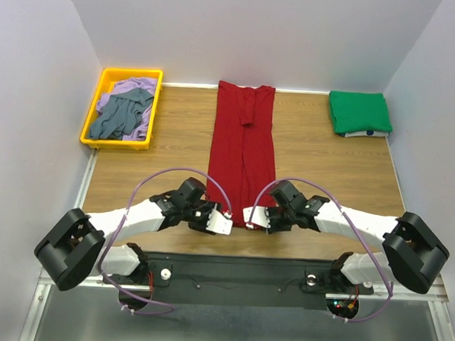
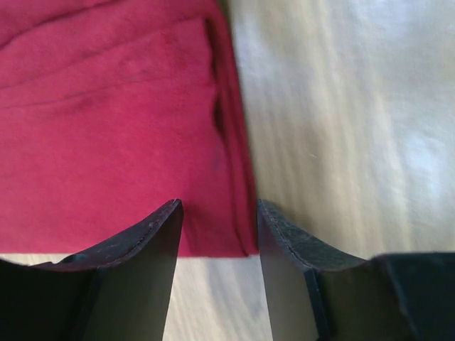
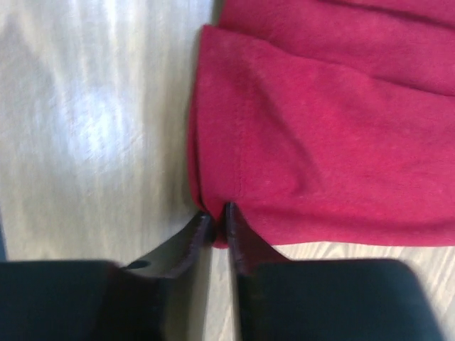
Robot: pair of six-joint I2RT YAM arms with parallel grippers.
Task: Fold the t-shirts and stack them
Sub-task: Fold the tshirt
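The dark red t-shirt (image 1: 242, 144) lies as a long narrow strip down the middle of the table. Both grippers sit at its near end. My left gripper (image 1: 223, 222) is open; its fingers (image 2: 153, 241) straddle the near left corner of the red cloth (image 2: 114, 128) without pinching it. My right gripper (image 3: 218, 213) is shut on the near right corner of the red t-shirt (image 3: 327, 156), with a fold of cloth squeezed between its tips. A bright green t-shirt (image 1: 359, 112) lies folded at the back right. Lavender (image 1: 127, 84) and grey-blue (image 1: 123, 115) t-shirts lie crumpled in the tray.
The yellow plastic tray (image 1: 114, 142) stands at the back left corner. Bare wooden table (image 1: 327, 168) shows on both sides of the red strip. White walls close in the back and sides, and the arm bases sit along the near edge.
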